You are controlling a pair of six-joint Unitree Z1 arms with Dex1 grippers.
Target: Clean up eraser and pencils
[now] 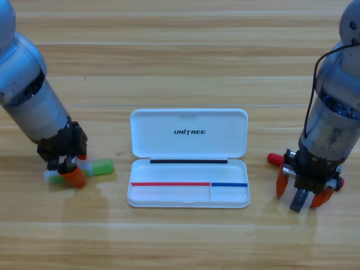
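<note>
High view: both arms stand over a wooden table (180, 56) with the open white case (189, 158) between them. Step in hand, as judged: picking up the green pencil with the left arm and the eraser with the right, for transfer to the case. Left gripper (68, 171) sits down on the green pencil (84, 170), which lies flat on the table left of the case, well apart from it; one orange jaw crosses the pencil near its whitish end, the other is hidden behind the gripper body. Whether the jaws are closed on the pencil or only around it cannot be told. Right gripper (300, 191) hangs right of the case, pointing down, its orange jaws spread apart with the dark eraser visible between them. One end of the red pencil shows just left of this gripper; the pencil's body is hidden under the arm, so a grasp cannot be confirmed. Next move, as judged: each arm secures its pencil or eraser, lifts it clear, and carries it inward to the lower tray of the case, keeping the pencil level so it fits lengthwise
</note>
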